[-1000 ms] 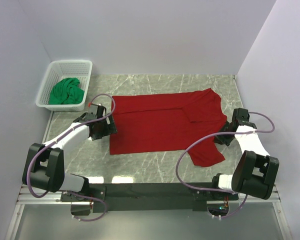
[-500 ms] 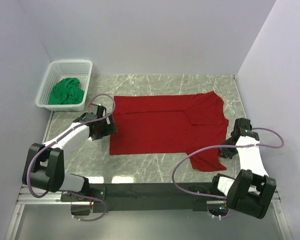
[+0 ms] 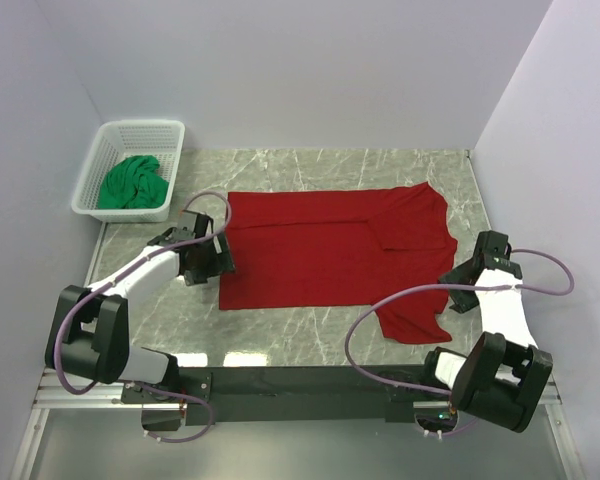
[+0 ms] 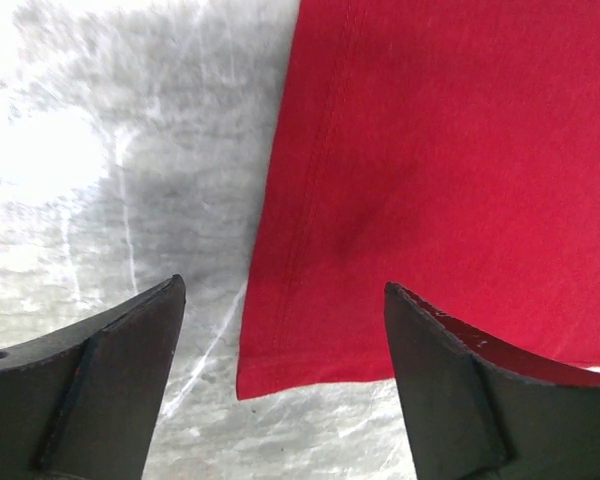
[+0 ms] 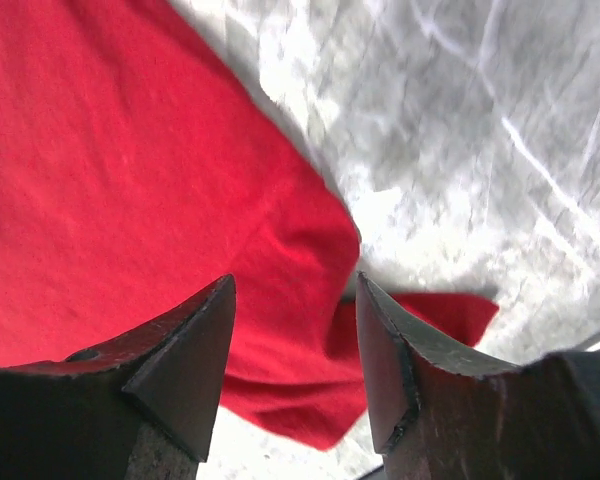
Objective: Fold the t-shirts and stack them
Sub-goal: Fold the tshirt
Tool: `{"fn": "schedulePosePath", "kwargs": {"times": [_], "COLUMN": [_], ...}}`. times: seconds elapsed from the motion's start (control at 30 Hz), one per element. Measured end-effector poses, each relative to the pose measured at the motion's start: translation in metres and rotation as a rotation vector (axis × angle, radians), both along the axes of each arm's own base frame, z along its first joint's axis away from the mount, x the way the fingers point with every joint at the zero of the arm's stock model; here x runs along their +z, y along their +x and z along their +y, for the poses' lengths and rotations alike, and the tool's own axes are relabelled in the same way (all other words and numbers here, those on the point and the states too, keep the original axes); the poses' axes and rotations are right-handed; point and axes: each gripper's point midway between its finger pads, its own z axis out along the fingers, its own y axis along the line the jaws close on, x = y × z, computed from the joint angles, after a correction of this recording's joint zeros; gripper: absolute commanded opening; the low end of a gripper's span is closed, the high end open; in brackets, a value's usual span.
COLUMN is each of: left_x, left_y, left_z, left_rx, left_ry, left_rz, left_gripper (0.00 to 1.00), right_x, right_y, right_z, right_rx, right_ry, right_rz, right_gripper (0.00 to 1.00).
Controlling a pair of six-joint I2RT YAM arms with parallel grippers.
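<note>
We see red tee (image 3: 320, 250) flat on desk (image 3: 280, 170), long axis left to right, hem (image 4: 310, 370) pointing left, left tool (image 4: 282, 285) open beside it, right tool (image 5: 293, 285) open over near sleeve (image 5: 280, 220).

This is a robotics lab test cell, not a home or a shop. Plain pale walls (image 3: 300, 70) box in a marble-patterned surface (image 3: 310, 165) on three sides, like a purpose-built enclosure. The left arm (image 3: 145, 275) and the right arm (image 3: 505, 310), black-and-white machines with exposed joints, are bolted to a black base bar (image 3: 300, 380) along the near edge. A bare metal rail (image 3: 90, 398) runs beside that bar. Purple cables (image 3: 380, 305) loop loosely from the arms. The laundry looks like staged test material. A red t-shirt (image 3: 320, 250) is spread flat on the surface, and a green t-shirt (image 3: 132, 183) is bundled in a white lattice basket (image 3: 140, 127) at the far left corner.
</note>
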Motion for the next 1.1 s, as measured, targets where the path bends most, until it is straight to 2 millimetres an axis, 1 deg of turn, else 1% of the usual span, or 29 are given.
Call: {"fn": "schedulePosePath", "kwargs": {"times": [0.03, 0.1, 0.27, 0.33, 0.43, 0.57, 0.77, 0.9, 1.1], "left_x": [-0.001, -0.005, -0.016, -0.023, -0.027, -0.028, -0.029, -0.031, -0.032], "left_y": [-0.002, -0.006, -0.024, -0.034, -0.043, -0.046, -0.050, -0.055, -0.056], "left_z": [-0.002, -0.005, -0.018, -0.021, -0.023, -0.025, -0.025, -0.022, -0.018], "left_rx": [-0.003, -0.014, -0.048, -0.055, -0.058, -0.051, -0.049, -0.047, -0.040], "left_ry": [-0.005, -0.009, -0.008, 0.003, 0.022, 0.048, 0.093, 0.122, 0.142], "left_rz": [0.009, 0.029, 0.089, 0.126, 0.156, 0.155, 0.158, 0.169, 0.176], "left_gripper": [0.82, 0.79, 0.66, 0.65, 0.67, 0.69, 0.69, 0.67, 0.58], "right_x": [0.000, -0.001, -0.001, 0.000, 0.000, 0.000, -0.002, -0.006, -0.012], "right_y": [0.002, 0.004, 0.007, 0.008, 0.008, 0.008, 0.008, 0.006, 0.009], "right_z": [-0.003, -0.007, -0.016, -0.019, -0.023, -0.025, -0.026, -0.026, -0.028], "right_rx": [-0.008, -0.022, -0.042, -0.045, -0.047, -0.053, -0.055, -0.056, -0.049], "right_ry": [-0.003, -0.007, -0.031, -0.041, -0.054, -0.062, -0.066, -0.071, -0.061], "right_rz": [-0.008, -0.014, -0.025, -0.028, -0.029, -0.030, -0.037, -0.027, -0.023], "right_gripper": [0.57, 0.56, 0.55, 0.55, 0.55, 0.55, 0.54, 0.54, 0.54]}}
